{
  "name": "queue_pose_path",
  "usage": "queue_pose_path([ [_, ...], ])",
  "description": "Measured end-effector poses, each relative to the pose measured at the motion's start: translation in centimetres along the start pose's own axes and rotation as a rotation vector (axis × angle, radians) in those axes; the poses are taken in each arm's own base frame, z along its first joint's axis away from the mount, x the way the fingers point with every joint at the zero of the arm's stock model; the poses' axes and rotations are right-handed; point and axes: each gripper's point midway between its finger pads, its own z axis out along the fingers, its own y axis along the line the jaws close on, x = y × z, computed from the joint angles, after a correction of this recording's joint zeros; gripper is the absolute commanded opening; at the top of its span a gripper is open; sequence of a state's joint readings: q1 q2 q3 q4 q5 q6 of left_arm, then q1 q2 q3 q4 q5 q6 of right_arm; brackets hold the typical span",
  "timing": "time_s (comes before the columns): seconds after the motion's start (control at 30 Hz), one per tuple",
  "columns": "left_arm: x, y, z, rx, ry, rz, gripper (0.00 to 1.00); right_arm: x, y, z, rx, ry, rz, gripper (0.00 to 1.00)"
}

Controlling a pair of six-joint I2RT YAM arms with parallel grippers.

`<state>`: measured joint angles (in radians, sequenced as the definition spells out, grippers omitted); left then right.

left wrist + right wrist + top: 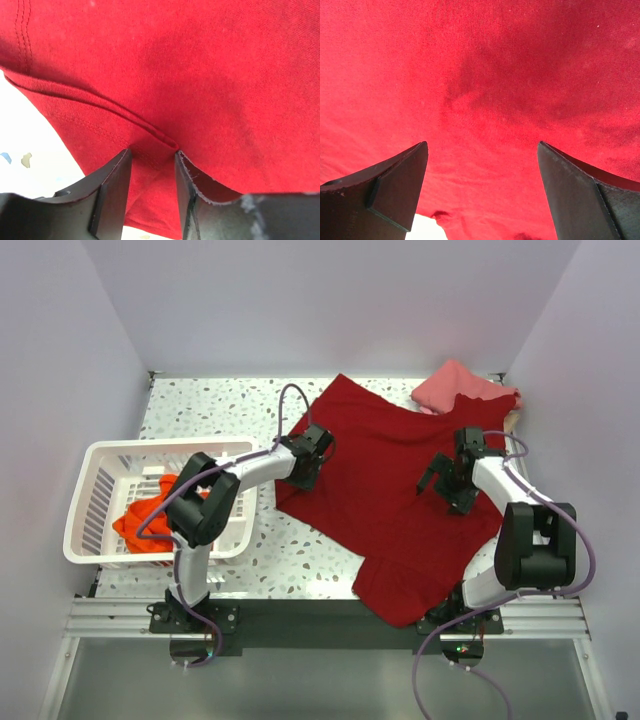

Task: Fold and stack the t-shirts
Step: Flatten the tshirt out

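The crimson t-shirt (385,520) lies spread on the worktop (210,405), and its near corner hangs over the front edge. My left end effector (302,472) is at its left hem, the fingers narrowly apart around a fold; whether they clamp it, I cannot tell. My right end effector (445,490) hovers wide apart over the cloth.

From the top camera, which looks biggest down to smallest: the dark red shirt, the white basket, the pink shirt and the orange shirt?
1. dark red shirt
2. white basket
3. pink shirt and orange shirt: these look about alike, and both are partly hidden, so I won't rank them.
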<state>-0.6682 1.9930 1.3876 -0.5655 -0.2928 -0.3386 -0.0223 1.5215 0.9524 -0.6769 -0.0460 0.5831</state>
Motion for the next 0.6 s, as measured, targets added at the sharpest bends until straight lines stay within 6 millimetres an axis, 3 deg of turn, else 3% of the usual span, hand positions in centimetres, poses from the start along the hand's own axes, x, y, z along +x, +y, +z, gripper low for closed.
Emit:
queue_pose_path([
  [0.33,-0.8,0.1,0.0,-0.009,-0.019,0.005,0.27,0.2,-0.1,0.3,0.006,0.013,-0.007,0.93],
  [0.6,-1.2,0.0,-0.1,-0.006,-0.029,0.001,0.00,0.5,-0.4,1.0,0.021,0.037,-0.006,0.93],
])
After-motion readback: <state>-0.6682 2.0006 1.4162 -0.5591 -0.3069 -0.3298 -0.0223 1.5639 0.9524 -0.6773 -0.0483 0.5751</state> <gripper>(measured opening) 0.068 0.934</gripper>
